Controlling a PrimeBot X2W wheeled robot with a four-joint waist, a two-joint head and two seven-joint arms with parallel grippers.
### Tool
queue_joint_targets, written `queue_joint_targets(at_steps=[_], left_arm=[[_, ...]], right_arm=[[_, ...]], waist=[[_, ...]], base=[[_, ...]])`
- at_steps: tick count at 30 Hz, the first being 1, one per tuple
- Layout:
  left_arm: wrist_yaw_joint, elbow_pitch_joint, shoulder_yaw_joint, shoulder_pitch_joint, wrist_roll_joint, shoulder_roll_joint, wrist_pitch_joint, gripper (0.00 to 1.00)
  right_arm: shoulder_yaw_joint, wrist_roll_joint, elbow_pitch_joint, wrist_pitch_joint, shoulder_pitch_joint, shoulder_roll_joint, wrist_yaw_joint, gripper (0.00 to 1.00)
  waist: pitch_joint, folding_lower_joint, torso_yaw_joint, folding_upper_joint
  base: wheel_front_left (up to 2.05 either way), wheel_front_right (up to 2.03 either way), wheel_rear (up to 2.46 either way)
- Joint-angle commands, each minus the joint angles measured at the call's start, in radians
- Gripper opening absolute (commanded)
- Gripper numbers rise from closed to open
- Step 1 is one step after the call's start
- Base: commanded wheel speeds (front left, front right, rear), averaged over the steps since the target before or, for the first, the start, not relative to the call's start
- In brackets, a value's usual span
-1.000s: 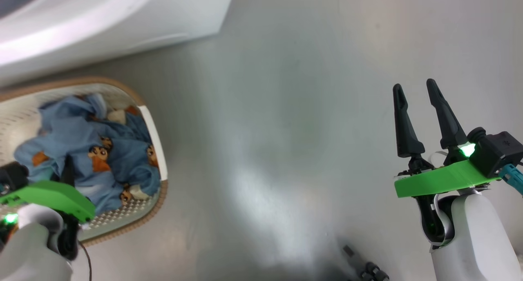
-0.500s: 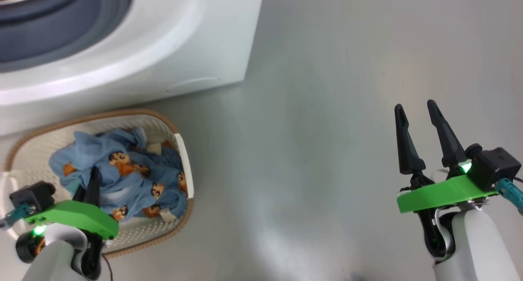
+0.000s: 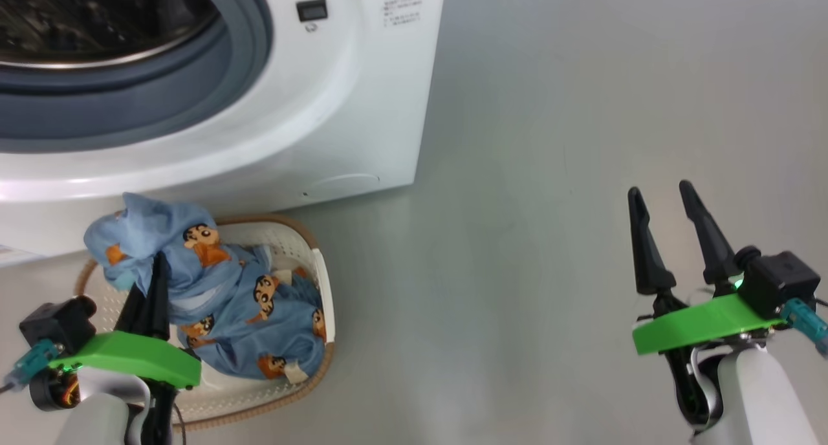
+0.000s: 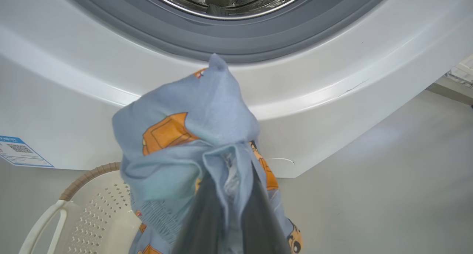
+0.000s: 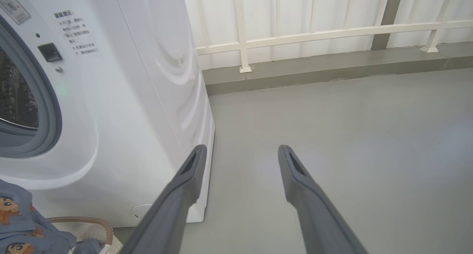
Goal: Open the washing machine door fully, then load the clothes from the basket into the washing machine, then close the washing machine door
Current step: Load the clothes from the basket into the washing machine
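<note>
At the lower left of the head view, the left gripper (image 3: pixel 155 267) is pinching a bunch of the light blue clothes (image 3: pixel 246 303), its dark fingers pressing together on the fabric. The bunch is standing up above the fingertips, and the rest of the printed cloth is trailing down into the cream perforated basket (image 3: pixel 304 228). The basket is sitting on the grey floor (image 3: pixel 550 173), just beside the washer's front.

At the lower right, the right gripper (image 3: pixel 660 189) is hovering over bare floor, well apart from the basket, its fingers spreading wide and gripping nothing.

Farther up, the white washing machine (image 3: pixel 362 108) is filling the upper left. Its grey rubber gasket (image 3: pixel 246 63) is ringing the perforated steel drum (image 3: pixel 97 11), and the round service cap (image 3: pixel 343 181) is showing low on the front. In the left wrist view the raised cloth is covering part of the white lower front, its tip overlapping the gasket's lower edge, with a blue energy label (image 4: pixel 20 150) at mid left.

Beyond the machine, a white railing (image 5: pixel 314 34) is running across the top of the right wrist view.
</note>
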Motion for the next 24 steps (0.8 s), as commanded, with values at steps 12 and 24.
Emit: queue_joint_targets(at_steps=[12, 24], left_arm=[[0.021, -0.227, 0.151, 0.115, 0.161, -0.041, -0.012, 0.0], [0.012, -0.429, 0.224, 0.245, 0.31, -0.093, -0.012, 0.0]], right_arm=[[0.034, -0.033, -0.005, -0.012, 0.062, -0.003, 0.002, 1.0], [0.03, -0.036, 0.001, -0.012, 0.101, -0.003, 0.002, 1.0]], waist=[[-0.129, 0.0, 0.036, -0.0001], [-0.233, 0.0, 0.036, -0.0001]], base=[[0.0, 0.0, 0.0], [0.0, 0.0, 0.0]])
